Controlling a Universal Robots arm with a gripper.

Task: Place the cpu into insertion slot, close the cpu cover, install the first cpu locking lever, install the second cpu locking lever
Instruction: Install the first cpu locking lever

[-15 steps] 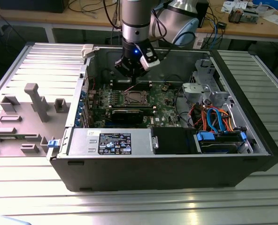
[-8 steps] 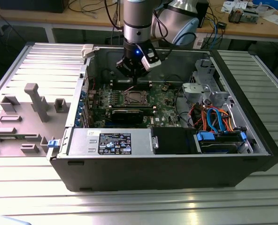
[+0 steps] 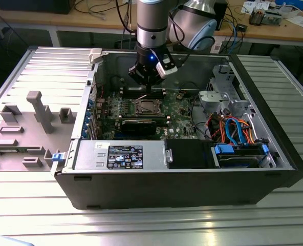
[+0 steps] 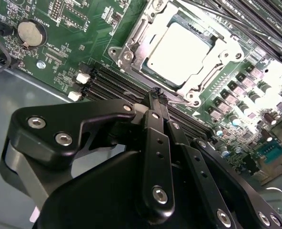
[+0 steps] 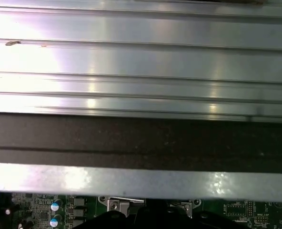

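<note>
Inside the open case, the gripper [image 4: 156,91] hovered with fingers pressed together, holding nothing, just beside the insertion slot [image 4: 176,52], where the cpu [image 4: 179,47] lay under the lowered cpu cover [image 4: 131,45]; pressing a lever home would have demanded a steady, well-aligned push.

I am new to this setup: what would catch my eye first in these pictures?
First, the open computer case, with the arm's gripper shut, its tips just beside the insertion slot on the green motherboard. In the second wrist view, the cpu sits inside the slot with the cpu cover down around it.
</note>
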